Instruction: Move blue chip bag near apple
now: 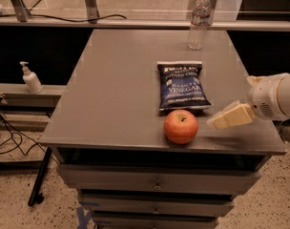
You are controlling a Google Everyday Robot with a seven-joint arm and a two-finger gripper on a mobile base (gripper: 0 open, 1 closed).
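Camera view: the one view, looking down at the table (116,104) from the front.
Blue chip bag (181,86): lies flat, label up, right of the table's middle. Its lower sealed end sits just behind the apple; whether the two touch cannot be told.
Apple (181,126): stands stem up near the table's front edge, directly in front of the bag.
Pincer (228,117): hangs low over the table at the right, near the apple and the bag's lower right corner but apart from both. How far open it is cannot be told; it has hold of nothing.
Water bottle (199,20): upright at the back edge, well apart from the rest.
Task standing: judged as good as done, since the bag already lies beside the apple.
Risk, apple: a sideways sweep of the pincer toward the left could knock the round fruit, and it would likely roll off the near edge.
Risk, bag: a low pass could catch the crinkly corner and drag the bag away from the apple.
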